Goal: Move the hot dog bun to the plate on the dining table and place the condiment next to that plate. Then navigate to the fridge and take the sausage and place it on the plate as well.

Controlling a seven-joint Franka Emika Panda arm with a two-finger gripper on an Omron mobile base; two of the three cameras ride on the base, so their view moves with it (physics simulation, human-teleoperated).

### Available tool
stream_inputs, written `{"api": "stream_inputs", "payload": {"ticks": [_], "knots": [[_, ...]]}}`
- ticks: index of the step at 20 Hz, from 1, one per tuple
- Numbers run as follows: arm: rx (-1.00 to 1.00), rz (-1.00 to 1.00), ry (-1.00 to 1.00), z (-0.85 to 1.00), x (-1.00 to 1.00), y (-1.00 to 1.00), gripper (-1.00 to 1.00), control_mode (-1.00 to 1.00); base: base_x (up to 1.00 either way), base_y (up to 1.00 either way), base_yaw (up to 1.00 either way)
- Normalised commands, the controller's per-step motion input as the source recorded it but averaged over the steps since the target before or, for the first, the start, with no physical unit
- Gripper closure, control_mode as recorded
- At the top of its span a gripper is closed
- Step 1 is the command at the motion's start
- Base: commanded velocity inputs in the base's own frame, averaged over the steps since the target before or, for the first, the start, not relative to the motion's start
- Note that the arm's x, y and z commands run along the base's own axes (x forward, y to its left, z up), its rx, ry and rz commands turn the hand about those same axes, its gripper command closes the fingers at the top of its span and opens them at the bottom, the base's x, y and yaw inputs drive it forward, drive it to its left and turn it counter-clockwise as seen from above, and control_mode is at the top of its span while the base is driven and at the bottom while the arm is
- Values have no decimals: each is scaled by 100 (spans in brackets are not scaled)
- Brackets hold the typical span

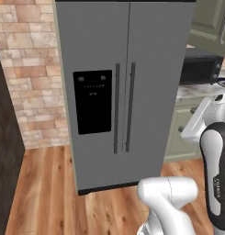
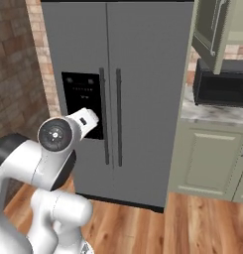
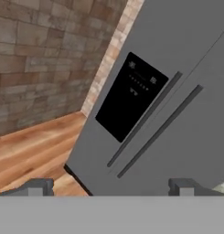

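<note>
The tall grey fridge point(image 1: 146, 92) point(image 2: 148, 74) point(image 3: 191, 68) stands straight ahead with both doors closed. A black dispenser panel point(image 1: 92, 101) point(image 2: 83, 96) point(image 3: 131, 96) sits in its left door, and two dark vertical handles point(image 1: 124, 108) point(image 2: 112, 116) meet at the middle seam. My gripper point(image 3: 109, 187) is open, its fingertips point(image 3: 35, 187) set wide apart with nothing between them, pointing at the fridge's lower left door from a short distance. The sausage, hot dog bun, plate, condiment and dining table are out of view.
A brick wall point(image 1: 31, 69) runs left of the fridge over a wooden floor point(image 1: 45, 193). To the right are green cabinets point(image 2: 207, 158) under a marble counter point(image 2: 212, 111) with a black microwave point(image 2: 222, 84). A dark panel point(image 1: 3, 160) stands at the far left.
</note>
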Motion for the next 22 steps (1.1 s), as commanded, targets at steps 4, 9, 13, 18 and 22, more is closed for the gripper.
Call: {"api": "stream_inputs", "payload": {"ticks": [4,9,13,18,22], "knots": [[13,0,-38,-15,55,2,-100,-100,0,0,0],[25,0,-26,-11,82,0,-100,-100,0,0,0],[30,0,-4,-11,98,3,-100,-100,0,0,0],[24,-16,9,-3,79,-1,-100,-100,0,0,0],[2,-26,15,0,48,13,-100,-100,0,0,0]]}}
